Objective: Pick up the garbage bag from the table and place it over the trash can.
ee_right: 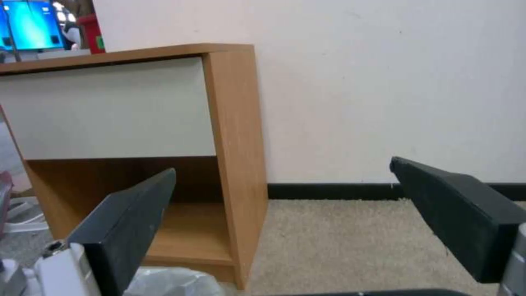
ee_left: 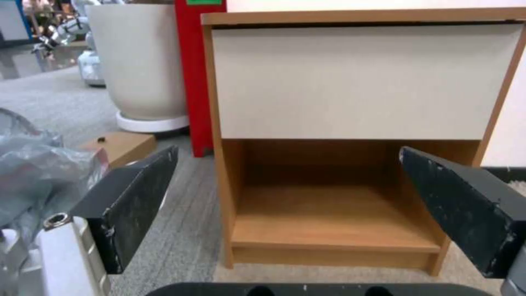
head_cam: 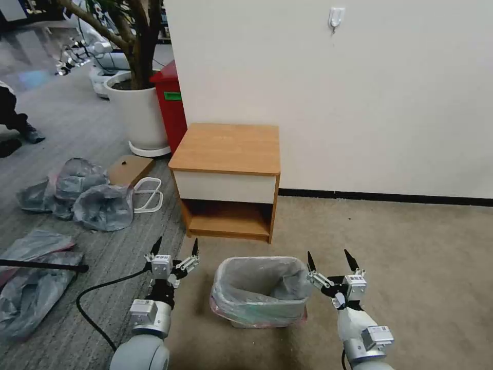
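Head view: the trash can [head_cam: 259,318] served as landmark, standing on the floor just in front of the nightstand [head_cam: 226,149].
Left gripper [head_cam: 174,252]: hung left of the trash can, near its rim, fingers spread wide and pointing toward the nightstand, nothing held.
Garbage bag [head_cam: 257,288]: lay draped inside the trash can, its pink-red rim folded down over the outside.
Right gripper [head_cam: 333,262]: hung just right of the trash can, fingers equally wide apart, empty.
Progress: the nightstand top was bare and the trash can lined, so the task looked essentially done.
Left: perhaps only drawing both arms away.
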`<state>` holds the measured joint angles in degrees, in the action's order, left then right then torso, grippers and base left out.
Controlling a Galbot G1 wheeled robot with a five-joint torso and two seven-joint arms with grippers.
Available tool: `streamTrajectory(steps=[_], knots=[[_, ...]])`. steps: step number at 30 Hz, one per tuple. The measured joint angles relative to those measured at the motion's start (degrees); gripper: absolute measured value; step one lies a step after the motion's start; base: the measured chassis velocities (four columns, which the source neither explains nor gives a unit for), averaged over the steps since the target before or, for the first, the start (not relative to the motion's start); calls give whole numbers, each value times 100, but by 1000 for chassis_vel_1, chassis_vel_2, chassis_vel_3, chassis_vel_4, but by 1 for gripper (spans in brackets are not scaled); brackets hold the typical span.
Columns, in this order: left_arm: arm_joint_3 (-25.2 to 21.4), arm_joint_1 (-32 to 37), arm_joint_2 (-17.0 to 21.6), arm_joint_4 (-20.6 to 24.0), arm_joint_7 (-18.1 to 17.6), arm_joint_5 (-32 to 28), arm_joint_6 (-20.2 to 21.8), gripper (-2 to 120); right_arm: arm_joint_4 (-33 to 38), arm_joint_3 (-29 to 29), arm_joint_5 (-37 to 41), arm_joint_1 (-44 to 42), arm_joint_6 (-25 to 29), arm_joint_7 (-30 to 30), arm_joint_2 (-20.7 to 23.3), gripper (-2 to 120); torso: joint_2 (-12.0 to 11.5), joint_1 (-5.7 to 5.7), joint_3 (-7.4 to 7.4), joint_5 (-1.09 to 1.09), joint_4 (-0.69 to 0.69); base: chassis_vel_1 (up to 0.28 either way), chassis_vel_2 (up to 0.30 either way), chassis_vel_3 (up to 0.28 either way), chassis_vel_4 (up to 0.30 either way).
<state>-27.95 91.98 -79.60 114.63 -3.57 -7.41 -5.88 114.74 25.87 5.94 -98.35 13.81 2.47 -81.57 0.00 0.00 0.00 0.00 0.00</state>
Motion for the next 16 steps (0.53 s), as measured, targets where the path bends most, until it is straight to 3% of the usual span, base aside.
streamTrajectory(steps=[16], knots=[[3,-1,0,4,-8,-8,9,100,5,-2,5,0,-9,-6,2,100,0,0,0,0,0,0,0,0,0]])
